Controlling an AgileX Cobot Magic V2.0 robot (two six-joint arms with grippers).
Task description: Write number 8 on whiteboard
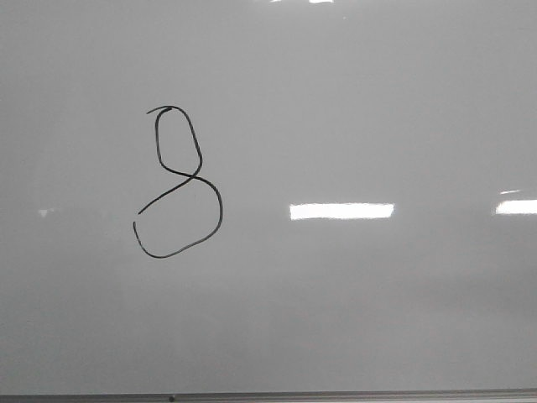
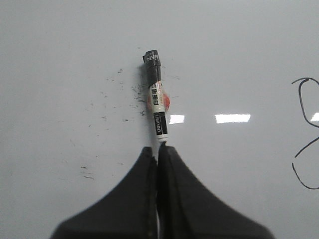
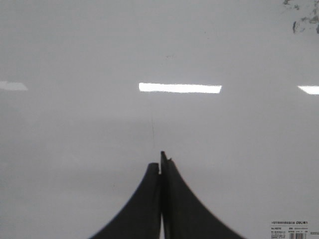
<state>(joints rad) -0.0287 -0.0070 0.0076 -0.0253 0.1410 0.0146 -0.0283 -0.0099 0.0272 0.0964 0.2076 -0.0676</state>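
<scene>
The number 8 (image 1: 178,183) is a thin black line on the whiteboard (image 1: 352,101), left of the middle in the front view, with a narrow upper loop and an unclosed lower loop. Part of it shows in the left wrist view (image 2: 305,129). My left gripper (image 2: 158,149) is shut on a black and white marker (image 2: 156,102) that sticks out beyond the fingertips over the board (image 2: 60,59), away from the 8. My right gripper (image 3: 160,165) is shut and empty over bare board (image 3: 75,129). Neither gripper shows in the front view.
Bright rectangular light reflections (image 1: 341,211) lie on the board. Small black specks (image 2: 102,102) mark the board near the marker. The dark bottom frame edge (image 1: 268,395) runs along the front view's lower border. A small printed label (image 3: 295,230) sits on the board.
</scene>
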